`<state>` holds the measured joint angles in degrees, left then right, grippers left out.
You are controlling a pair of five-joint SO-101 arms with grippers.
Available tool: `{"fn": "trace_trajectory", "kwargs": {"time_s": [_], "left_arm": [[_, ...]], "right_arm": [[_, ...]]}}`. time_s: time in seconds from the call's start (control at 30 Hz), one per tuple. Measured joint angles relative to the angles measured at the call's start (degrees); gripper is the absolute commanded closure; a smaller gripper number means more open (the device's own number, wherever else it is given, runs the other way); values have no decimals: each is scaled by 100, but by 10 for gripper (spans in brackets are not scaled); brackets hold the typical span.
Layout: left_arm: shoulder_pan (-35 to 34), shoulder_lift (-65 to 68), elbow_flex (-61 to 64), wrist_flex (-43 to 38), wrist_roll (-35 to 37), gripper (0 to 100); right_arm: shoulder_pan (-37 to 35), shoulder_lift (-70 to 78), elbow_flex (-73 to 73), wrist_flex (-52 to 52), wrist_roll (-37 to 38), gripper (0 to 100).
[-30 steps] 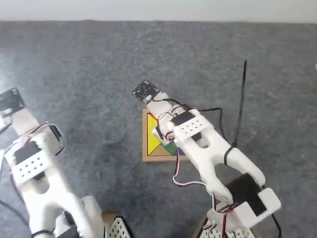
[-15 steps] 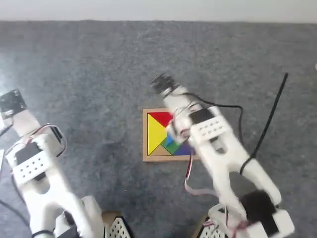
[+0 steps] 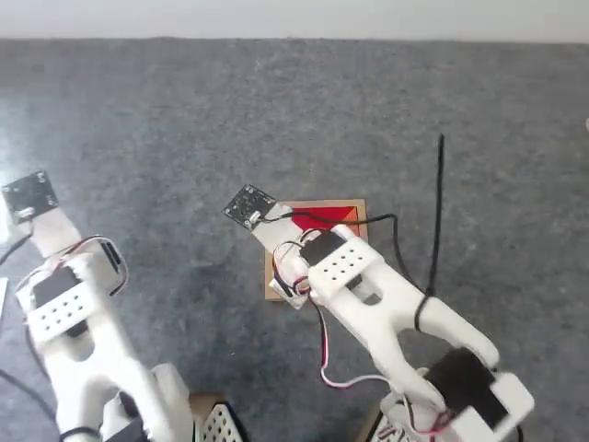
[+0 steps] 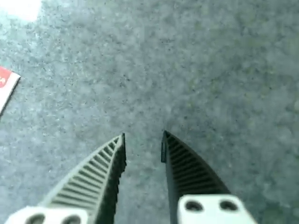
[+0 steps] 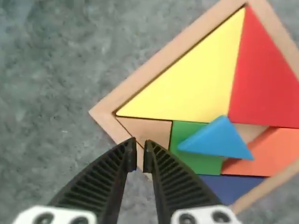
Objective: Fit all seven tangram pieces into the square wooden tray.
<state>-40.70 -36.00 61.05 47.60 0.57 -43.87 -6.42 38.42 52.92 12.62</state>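
Observation:
The square wooden tray holds a large yellow triangle, a large red triangle, a green square, an orange piece and a dark blue piece. A small blue triangle lies askew on top of the green and orange pieces. Beside the green square, a wood-coloured triangular piece lies in place. My right gripper is shut and empty, its tips over the tray's rim by that piece. In the high view the right arm covers most of the tray. My left gripper hangs open over bare carpet.
Grey carpet covers the table on all sides of the tray. A white and red card lies at the edge of the left wrist view. The left arm stands far left, well apart from the tray.
The right arm shifted slightly to the right, uncovering more of the tray, then came back over its near left corner. The left arm has barely shifted.

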Motion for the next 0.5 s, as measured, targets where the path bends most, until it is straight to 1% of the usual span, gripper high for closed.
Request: {"fn": "trace_trajectory", "kwargs": {"time_s": [0.17, 0.23, 0.4, 0.5], "left_arm": [[0, 0, 123, -158, 0, 870], [0, 0, 123, -167, 0, 870], [0, 0, 123, -167, 0, 870], [0, 0, 123, -167, 0, 870]], "right_arm": [[88, 264, -26, -53, -9, 978], [299, 264, -53, -53, -9, 978], [941, 264, -53, -53, 352, 978], [1204, 264, -53, -53, 413, 978]]}}
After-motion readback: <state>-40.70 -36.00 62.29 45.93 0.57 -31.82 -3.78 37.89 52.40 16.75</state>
